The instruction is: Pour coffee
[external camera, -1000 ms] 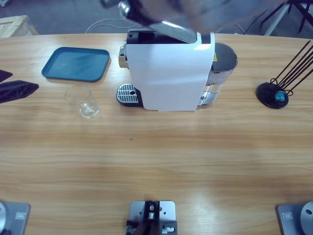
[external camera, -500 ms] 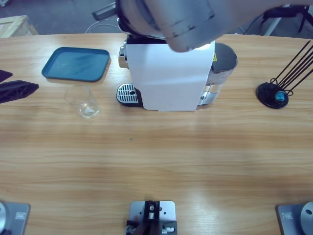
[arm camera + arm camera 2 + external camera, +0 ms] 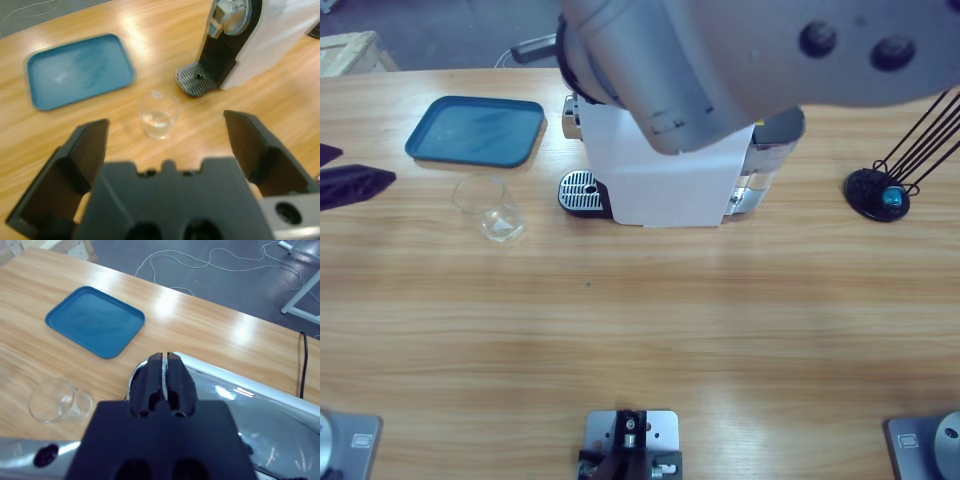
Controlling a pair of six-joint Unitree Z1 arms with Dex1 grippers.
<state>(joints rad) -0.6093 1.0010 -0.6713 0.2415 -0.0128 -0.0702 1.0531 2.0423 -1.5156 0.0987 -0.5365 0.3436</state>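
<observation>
Right arm now covers more of white machine | left gripper wide over glass | right gripper closed, empty | coffee unseen

The wooden table is long, with a light grain running along its length and a straight far edge. Bright patches of reflected light lie on the table surface near that far edge.

Beyond the far edge of the table lies a dark grey floor. A thin white cable runs in loops across the floor, near the table edge. A black cable crosses the table edge further along.

A white metal frame leg stands on the floor, close to the white cable. A pale wooden crate sits on the floor just beyond one end of the table.
</observation>
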